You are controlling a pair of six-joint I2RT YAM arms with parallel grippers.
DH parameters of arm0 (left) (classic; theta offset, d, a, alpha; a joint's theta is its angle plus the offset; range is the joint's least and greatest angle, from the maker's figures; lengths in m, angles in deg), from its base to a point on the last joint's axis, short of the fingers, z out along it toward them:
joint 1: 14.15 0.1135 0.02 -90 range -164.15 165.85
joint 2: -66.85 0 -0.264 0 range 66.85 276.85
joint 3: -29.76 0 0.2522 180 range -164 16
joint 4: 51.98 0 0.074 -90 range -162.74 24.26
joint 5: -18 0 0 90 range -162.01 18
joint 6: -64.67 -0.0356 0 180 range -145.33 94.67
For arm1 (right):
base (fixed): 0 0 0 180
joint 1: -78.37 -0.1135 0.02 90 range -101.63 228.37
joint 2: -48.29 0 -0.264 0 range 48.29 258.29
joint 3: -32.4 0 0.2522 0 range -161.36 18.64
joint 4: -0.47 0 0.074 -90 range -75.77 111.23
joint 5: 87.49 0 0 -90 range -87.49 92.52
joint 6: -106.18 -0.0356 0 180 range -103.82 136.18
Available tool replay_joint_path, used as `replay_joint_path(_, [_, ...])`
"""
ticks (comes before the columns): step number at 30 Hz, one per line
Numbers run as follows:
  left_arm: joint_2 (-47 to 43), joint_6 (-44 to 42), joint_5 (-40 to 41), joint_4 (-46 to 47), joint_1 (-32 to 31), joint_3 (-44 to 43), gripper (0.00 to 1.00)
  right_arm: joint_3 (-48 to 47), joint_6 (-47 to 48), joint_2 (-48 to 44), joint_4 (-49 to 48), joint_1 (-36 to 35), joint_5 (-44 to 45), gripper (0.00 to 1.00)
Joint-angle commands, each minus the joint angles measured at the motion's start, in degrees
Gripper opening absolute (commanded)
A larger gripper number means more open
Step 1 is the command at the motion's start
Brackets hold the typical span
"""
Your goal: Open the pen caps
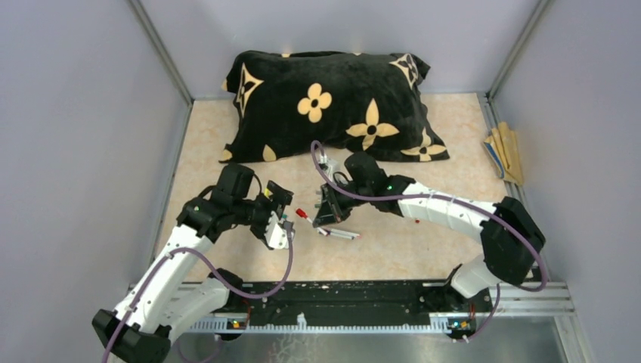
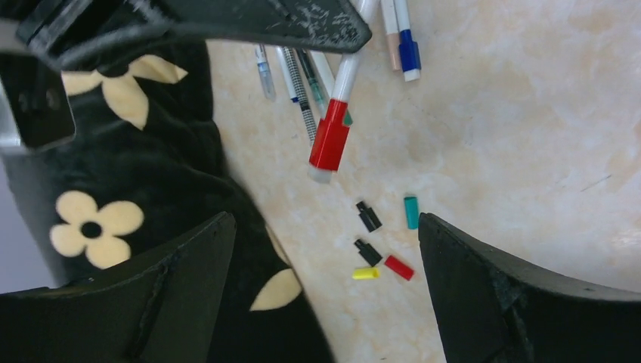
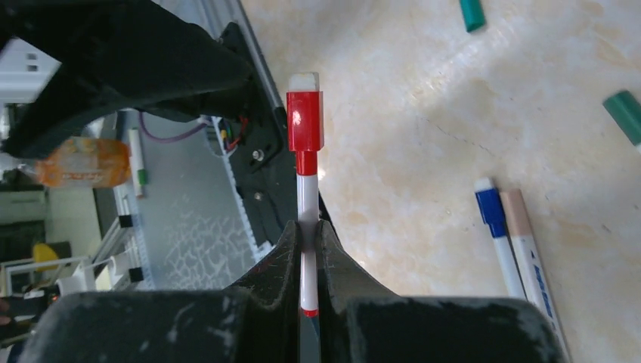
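Note:
My right gripper (image 3: pixel 306 227) is shut on the white barrel of a pen (image 3: pixel 307 193). The pen's red cap (image 3: pixel 305 121) is still on and points toward the left arm. In the top view this gripper (image 1: pixel 329 209) holds the pen above the table, and the red cap (image 1: pixel 302 214) sticks out to the left. My left gripper (image 2: pixel 325 227) stands wide open with nothing between its fingers. The red cap (image 2: pixel 329 144) hangs just beyond its fingertips without touching them. Loose pen caps lie on the table below: two black (image 2: pixel 369 216), one teal (image 2: pixel 410 212), one yellow (image 2: pixel 365 273) and one red (image 2: pixel 398 267).
A black pillow (image 1: pixel 332 102) with cream flowers lies along the back, and its edge runs under my left gripper (image 1: pixel 287 221). Several pens (image 1: pixel 340 233) lie on the table below the right gripper. Among them are a blue-capped one (image 3: pixel 495 219) and a tan-capped one (image 3: pixel 521 227). A folded tan cloth lies at the right wall.

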Motion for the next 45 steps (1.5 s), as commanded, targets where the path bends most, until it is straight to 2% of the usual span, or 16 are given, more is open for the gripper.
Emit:
replay_joint_path(1, [-1.14,-9.72,5.24,3.9,-3.25,3.69,0.97,-5.82,-1.51,2.97,-1.61,0.12,-7.17,0.0])
replay_joint_path(8, [0.68,-9.77,7.81,4.39,-6.6,3.39,0.9,-9.69,-2.15,6.95,-1.62,0.12,-9.8,0.0])
replay_joint_path(16, [4.93,-7.08,10.72,4.64,-9.38,0.4,0.64,-12.41,-2.29,9.76,-0.92,0.21,-11.33,0.0])
replay_joint_path(24, [5.47,-6.2,14.24,4.26,-9.78,0.92,0.39,-12.22,-2.41,10.06,-0.59,0.89,-11.43,0.0])
replay_joint_path(26, [5.4,-6.23,14.26,4.28,-9.76,0.94,0.3,-12.39,-2.33,10.04,-0.3,1.06,-11.44,0.0])
replay_joint_path(29, [5.18,-6.01,14.34,4.78,-9.83,0.89,0.03,-12.36,-2.04,9.87,0.28,1.36,-10.8,0.0])
replay_joint_path(30, [5.12,-5.77,14.47,4.9,-9.84,0.94,0.0,-12.36,-1.83,9.78,0.59,1.39,-10.43,0.0])
replay_joint_path(31, [5.17,-5.46,14.49,5.01,-9.86,0.94,0.0,-12.33,-1.6,9.72,0.95,1.43,-10.01,0.01])
replay_joint_path(33, [5.34,-4.63,14.28,5.25,-9.86,0.88,0.0,-12.16,-1.48,9.35,1.22,1.37,-8.15,0.17])
replay_joint_path(37, [6.14,-2.21,14.0,6.11,-9.85,0.19,0.0,-10.64,-3.46,8.19,-1.9,1.12,-6.75,0.32])
replay_joint_path(42, [7.27,1.31,13.51,5.83,-9.9,-1.84,0.0,-10.04,-4.97,8.8,-3.76,0.92,-7.64,0.35])
replay_joint_path(45, [7.45,2.55,13.43,5.15,-9.88,-2.07,0.0,-9.58,-6.05,8.91,-5.58,0.91,-8.31,0.27])
